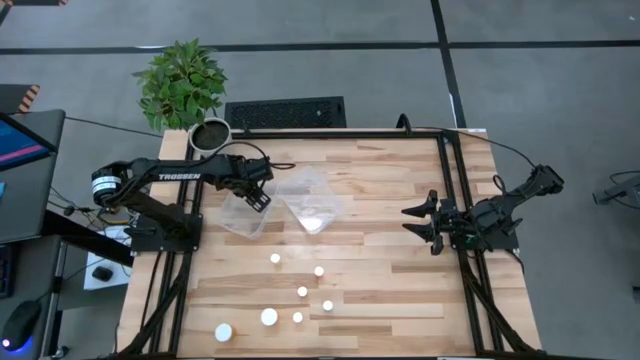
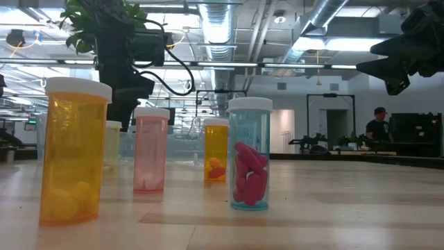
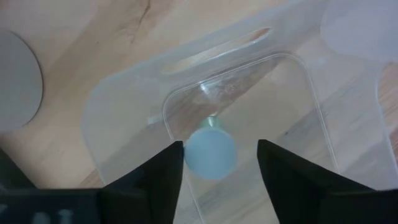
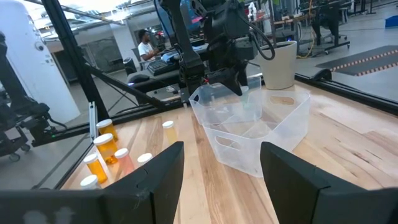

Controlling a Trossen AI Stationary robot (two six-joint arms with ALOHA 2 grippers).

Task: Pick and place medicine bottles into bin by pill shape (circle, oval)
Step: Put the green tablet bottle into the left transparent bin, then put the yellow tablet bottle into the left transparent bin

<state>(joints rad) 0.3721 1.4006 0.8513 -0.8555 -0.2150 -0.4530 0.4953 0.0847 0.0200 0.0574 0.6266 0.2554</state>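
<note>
My left gripper [image 1: 258, 197] hangs open over the left clear bin [image 1: 240, 218]. In the left wrist view a small bottle with a pale round cap [image 3: 211, 153] sits down inside that bin [image 3: 124, 93], between my spread fingers [image 3: 220, 165] and apart from them. A flat white disc [image 1: 313, 220] lies in the right clear bin [image 1: 318, 195]. Several white-capped bottles [image 1: 302, 291] stand upright on the near part of the table; the low view shows orange [image 2: 75, 153], pink [image 2: 151, 149], pale yellow and blue ones. My right gripper [image 1: 420, 222] is open and empty at the table's right.
A white plant pot [image 1: 210, 133] stands at the table's far left corner, just beyond the bins. A black frame rail [image 1: 455, 200] runs along the right side. Bare wood [image 1: 400, 290] lies between the bottles and my right arm. People show in the room behind.
</note>
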